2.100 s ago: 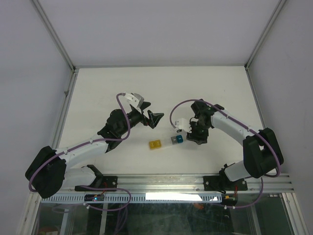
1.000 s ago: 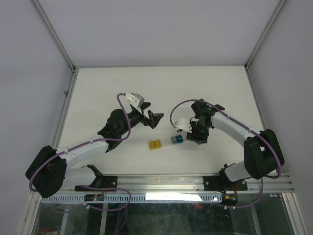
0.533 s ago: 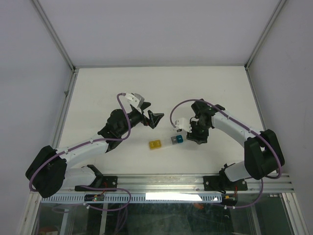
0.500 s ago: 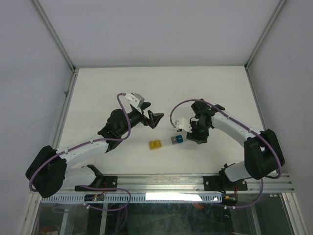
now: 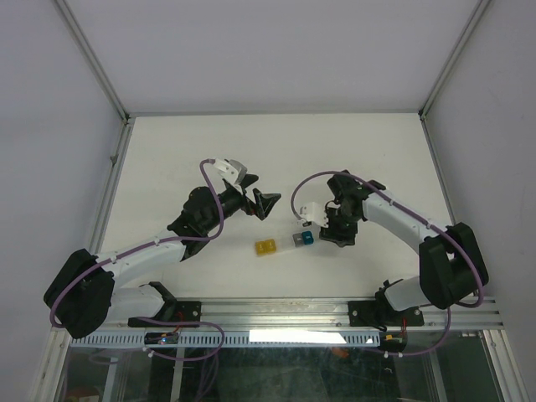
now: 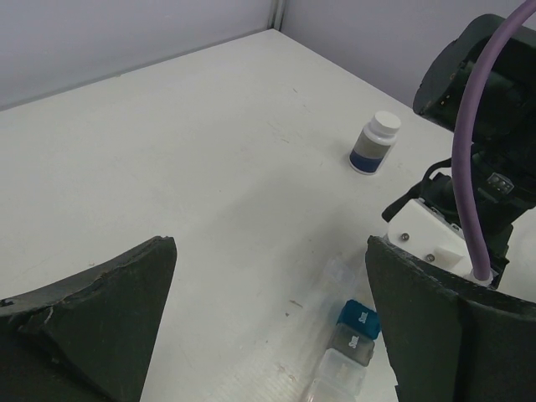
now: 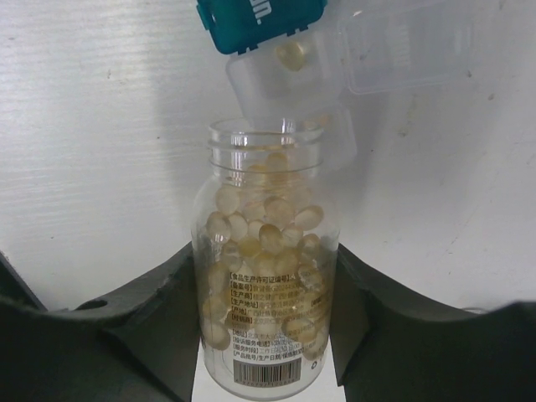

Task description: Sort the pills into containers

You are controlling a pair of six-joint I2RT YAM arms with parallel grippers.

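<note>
The left gripper (image 5: 258,198) hovers, jaws spread wide, empty. Across now: the small square yellow translucent plastic compartment (image 5: 266,248) sits apart from the blue-lidded square compartment (image 5: 307,239). Beside that, the open clear plastic compartment (image 7: 289,79) holds one tan-orange pill (image 7: 291,55). The right gripper (image 5: 338,233) clamps the round clear plastic vial (image 7: 266,276) full of pills, mouth at that compartment, maybe touching its rim, hard to say. Pouring's the step; next needs a gentle tilt, one pill out.
</note>
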